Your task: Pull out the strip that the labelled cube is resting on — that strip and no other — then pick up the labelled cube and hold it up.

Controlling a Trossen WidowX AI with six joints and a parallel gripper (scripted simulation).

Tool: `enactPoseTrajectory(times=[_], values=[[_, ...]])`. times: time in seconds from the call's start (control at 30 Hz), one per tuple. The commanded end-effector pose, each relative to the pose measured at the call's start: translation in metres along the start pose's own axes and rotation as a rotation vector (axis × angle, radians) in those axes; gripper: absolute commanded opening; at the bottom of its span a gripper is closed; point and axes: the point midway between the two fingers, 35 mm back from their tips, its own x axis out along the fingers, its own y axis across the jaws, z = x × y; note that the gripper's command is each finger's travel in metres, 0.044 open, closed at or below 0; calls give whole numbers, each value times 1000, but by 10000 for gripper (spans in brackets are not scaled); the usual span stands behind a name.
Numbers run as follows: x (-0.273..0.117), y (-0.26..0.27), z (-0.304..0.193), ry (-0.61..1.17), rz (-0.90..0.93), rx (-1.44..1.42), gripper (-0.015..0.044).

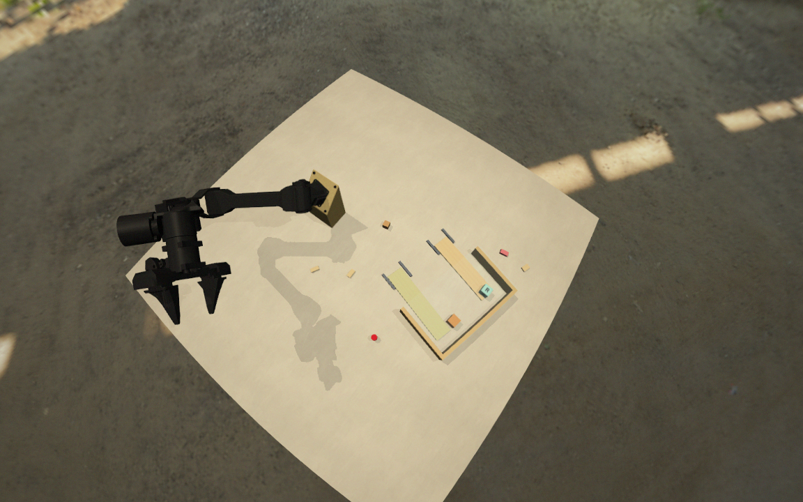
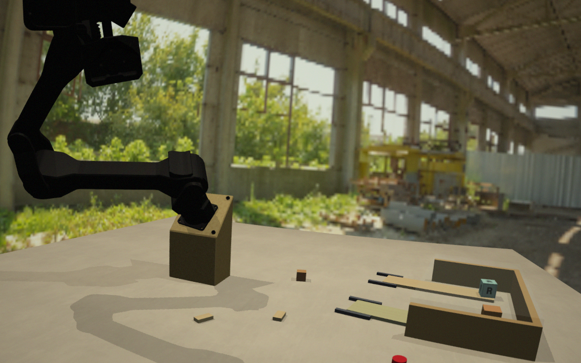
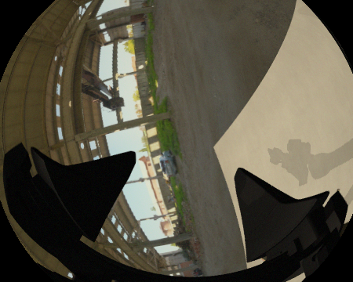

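The claw (image 1: 191,307) hangs high over the table's (image 1: 341,137) left edge, its fingers spread wide apart with nothing between them. Well apart to the right, the labelled cube (image 1: 486,290) sits on the far end of the tan strip (image 1: 461,260), inside a three-sided wooden fence (image 1: 478,327). A green strip (image 1: 418,303) alongside carries an orange block (image 1: 453,321).

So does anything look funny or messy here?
Nothing is spilled or broken. The teal cube marked R sits squarely on its tan strip. Only the black open gripper seems odd, hanging high over the table's edge, far from the strips.
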Motion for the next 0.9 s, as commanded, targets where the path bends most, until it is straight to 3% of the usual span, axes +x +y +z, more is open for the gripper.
enactPoseTrajectory(times=[0.0, 0.4, 0.63, 0.87], values=[[7, 0, -48, 60, 17, -163, 400], [9, -72, -241, 332, 61, -905, 400], [-16, -161, -327, 530, 126, -1371, 400], [-55, -270, -369, 757, 224, -1831, 400]])
